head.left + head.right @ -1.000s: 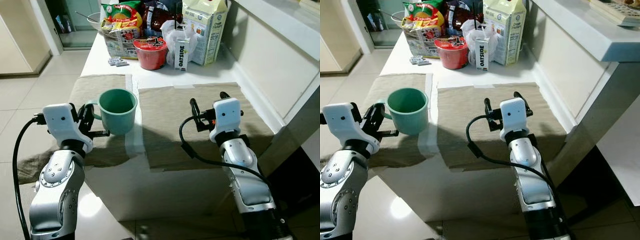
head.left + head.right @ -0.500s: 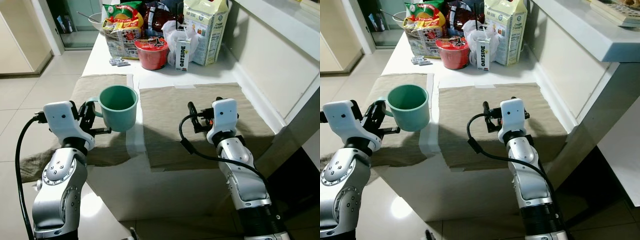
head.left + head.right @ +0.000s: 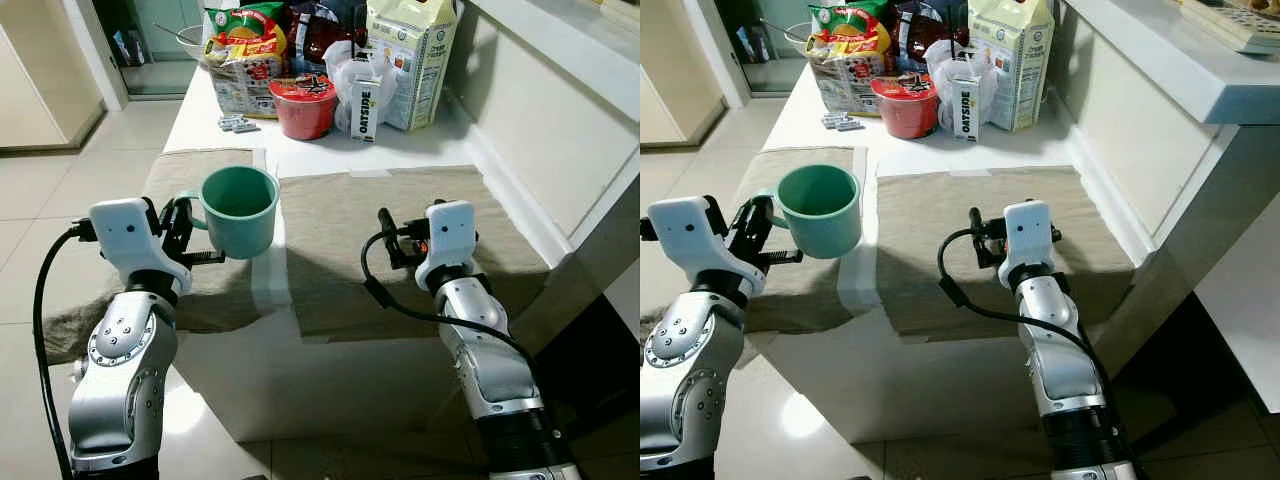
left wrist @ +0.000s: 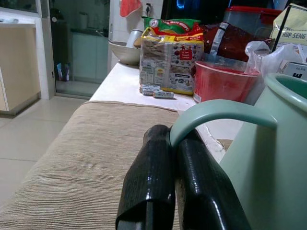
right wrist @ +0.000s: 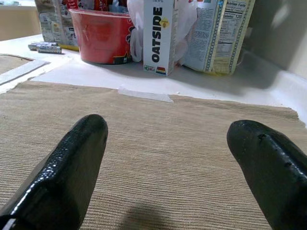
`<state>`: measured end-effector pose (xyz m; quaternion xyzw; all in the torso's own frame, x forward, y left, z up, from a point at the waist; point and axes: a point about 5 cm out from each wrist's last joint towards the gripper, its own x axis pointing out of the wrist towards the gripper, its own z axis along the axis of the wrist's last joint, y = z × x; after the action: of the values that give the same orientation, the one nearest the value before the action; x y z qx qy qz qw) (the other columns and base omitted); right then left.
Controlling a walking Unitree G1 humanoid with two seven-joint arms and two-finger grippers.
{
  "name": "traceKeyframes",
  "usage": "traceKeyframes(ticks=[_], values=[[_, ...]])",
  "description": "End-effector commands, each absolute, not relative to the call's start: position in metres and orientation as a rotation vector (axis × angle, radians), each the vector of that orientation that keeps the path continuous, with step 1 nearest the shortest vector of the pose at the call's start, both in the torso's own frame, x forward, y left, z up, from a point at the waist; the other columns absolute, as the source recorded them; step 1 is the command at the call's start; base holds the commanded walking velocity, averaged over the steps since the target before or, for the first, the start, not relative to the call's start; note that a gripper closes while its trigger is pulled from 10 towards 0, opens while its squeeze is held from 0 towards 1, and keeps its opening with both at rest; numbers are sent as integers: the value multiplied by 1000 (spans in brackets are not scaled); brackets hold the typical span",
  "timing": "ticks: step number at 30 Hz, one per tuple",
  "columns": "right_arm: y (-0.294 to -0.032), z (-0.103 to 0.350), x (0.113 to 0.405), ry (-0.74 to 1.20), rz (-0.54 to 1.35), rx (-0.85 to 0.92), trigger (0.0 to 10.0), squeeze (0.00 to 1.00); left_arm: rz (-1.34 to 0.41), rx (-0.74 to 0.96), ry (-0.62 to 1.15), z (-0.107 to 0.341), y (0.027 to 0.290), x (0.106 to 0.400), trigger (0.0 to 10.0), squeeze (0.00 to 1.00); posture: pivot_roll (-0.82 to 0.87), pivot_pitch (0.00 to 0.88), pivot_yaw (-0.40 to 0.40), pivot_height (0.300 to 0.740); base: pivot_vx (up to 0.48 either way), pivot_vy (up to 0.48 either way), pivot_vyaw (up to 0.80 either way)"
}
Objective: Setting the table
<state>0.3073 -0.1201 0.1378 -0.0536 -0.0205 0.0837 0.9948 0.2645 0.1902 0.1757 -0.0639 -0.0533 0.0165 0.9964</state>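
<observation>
A mint-green mug [image 3: 238, 210] hangs tilted slightly over the right edge of the left beige placemat [image 3: 190, 172]. My left gripper [image 3: 183, 228] is shut on its curved handle [image 4: 216, 114]; in the left wrist view the two black fingers [image 4: 151, 187] press together under that handle. My right gripper [image 3: 410, 222] stands open just above the right beige placemat [image 3: 335, 250]. Its fingers [image 5: 72, 165] are spread wide with only bare cloth between them.
Groceries crowd the back of the white table [image 3: 300, 155]: a red noodle bowl [image 3: 302, 104], an Oatside carton [image 3: 364, 100], a tall pack of cream crackers, a snack bag [image 3: 240, 60] and small batteries [image 3: 236, 123]. A white wall ledge [image 3: 560, 130] runs along the right.
The mug has risen a little and drifted slightly forward-right in my left gripper. My right gripper has stayed about where it was, still open.
</observation>
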Motion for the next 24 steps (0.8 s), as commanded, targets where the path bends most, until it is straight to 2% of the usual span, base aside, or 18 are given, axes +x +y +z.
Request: traceKeyframes(ticks=[1,24], values=[[-118,139,310,-39,178,-110,10000,0,30,-121,-110,176,188,267,0,0,-87,15,33,740,0,0,0],[-119,136,312,-23,173,-108,10000,0,24,-120,-123,177,186,270,0,0,-90,16,36,740,0,0,0]])
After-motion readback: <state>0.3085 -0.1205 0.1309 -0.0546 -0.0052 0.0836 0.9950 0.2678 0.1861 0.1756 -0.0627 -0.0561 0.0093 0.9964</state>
